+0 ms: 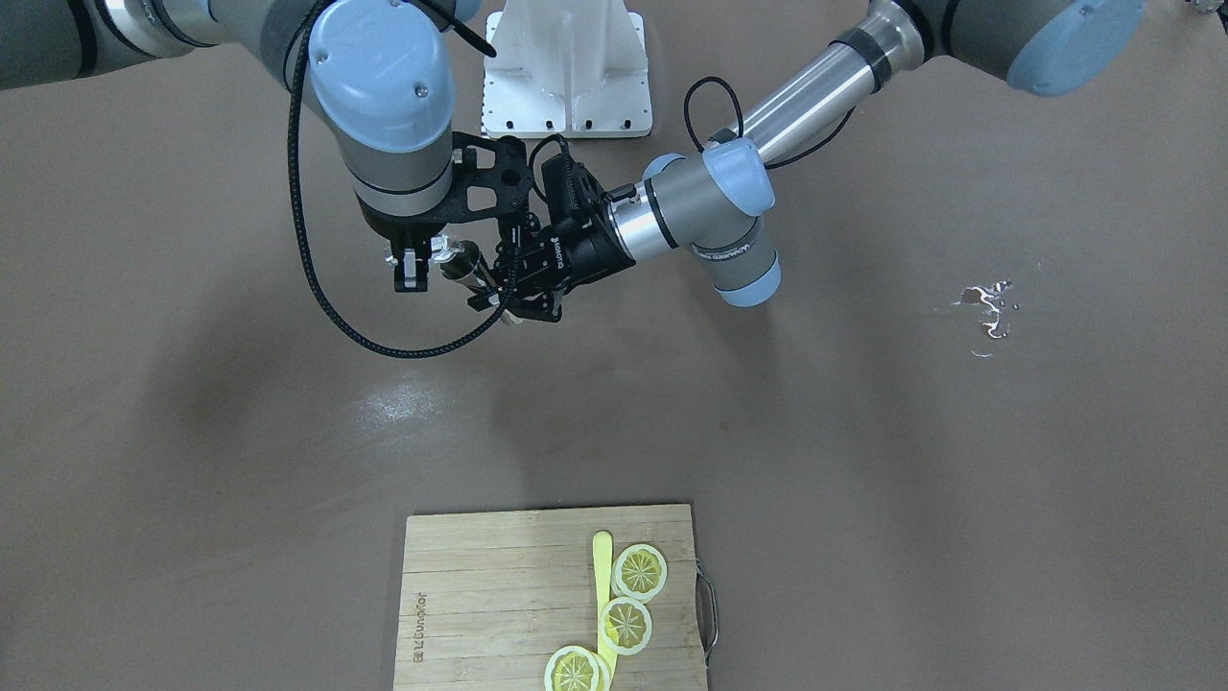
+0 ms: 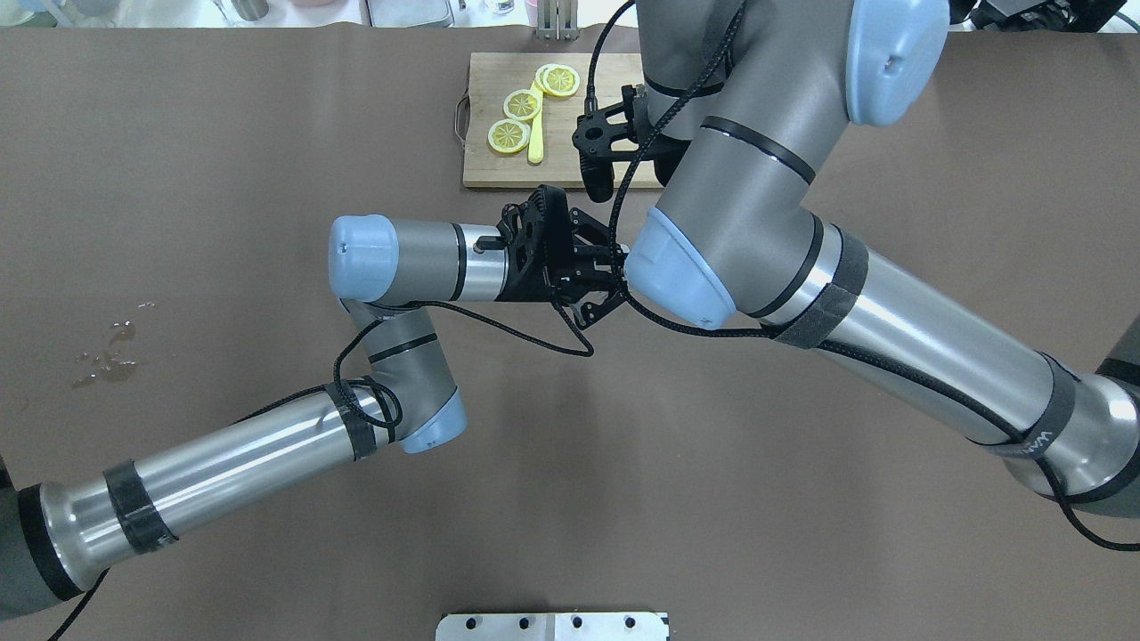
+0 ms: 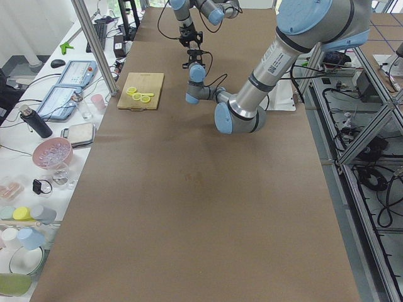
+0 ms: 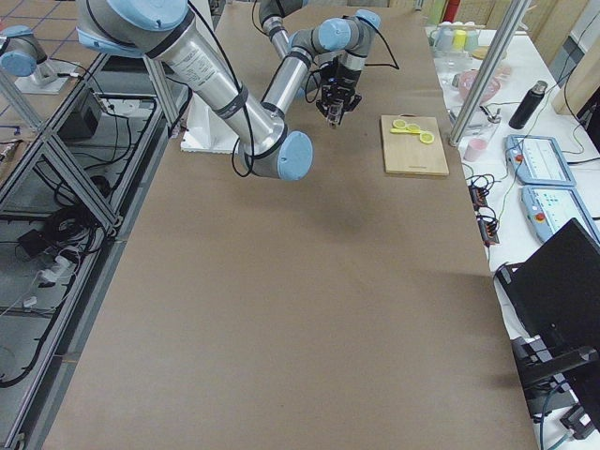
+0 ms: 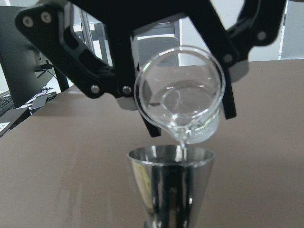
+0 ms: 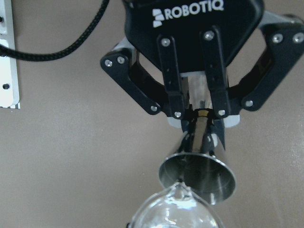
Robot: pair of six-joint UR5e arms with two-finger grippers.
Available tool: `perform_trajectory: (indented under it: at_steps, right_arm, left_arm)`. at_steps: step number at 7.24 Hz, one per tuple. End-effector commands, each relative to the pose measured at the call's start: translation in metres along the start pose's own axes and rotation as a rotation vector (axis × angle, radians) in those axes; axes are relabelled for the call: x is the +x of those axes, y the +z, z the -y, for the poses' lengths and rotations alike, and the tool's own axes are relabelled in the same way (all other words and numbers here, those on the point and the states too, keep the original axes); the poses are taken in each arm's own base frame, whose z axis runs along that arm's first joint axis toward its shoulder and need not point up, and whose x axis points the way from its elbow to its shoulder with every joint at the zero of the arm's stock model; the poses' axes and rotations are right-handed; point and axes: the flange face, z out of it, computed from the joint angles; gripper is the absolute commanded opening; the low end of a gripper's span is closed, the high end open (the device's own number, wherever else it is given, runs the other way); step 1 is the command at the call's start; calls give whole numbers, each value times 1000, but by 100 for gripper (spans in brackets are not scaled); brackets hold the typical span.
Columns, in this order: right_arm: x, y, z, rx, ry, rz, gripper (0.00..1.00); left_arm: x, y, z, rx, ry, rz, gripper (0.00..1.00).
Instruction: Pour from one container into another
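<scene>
Pinching jigger point(image 6: 197, 172) waist between left fingers point(image 6: 172, 80)

Brown table point(image 1: 192, 432) — a wooden cutting board point(image 1: 499, 595) at one edge, a small wet spill point(image 1: 988, 309) well apart.

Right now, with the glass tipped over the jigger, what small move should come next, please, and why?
Probably hold the glass at this tilt, or tip it slightly more, its lip kept over the jigger. A thin stream falls from the lip into the jigger's mouth, and the glass is not yet empty.
</scene>
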Motion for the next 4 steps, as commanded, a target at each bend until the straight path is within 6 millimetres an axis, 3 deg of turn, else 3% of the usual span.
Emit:
perform_trajectory:
  at_steps: [1, 4]
  right_arm:
    - [0, -2, 2, -23, -10, 2, 0]
    - [6, -8, 10, -41, -31, 20, 0]
  left_arm:
    - [1, 0, 0, 4, 1, -2, 0]
    - [2, 1, -1, 4, 0, -4, 0]
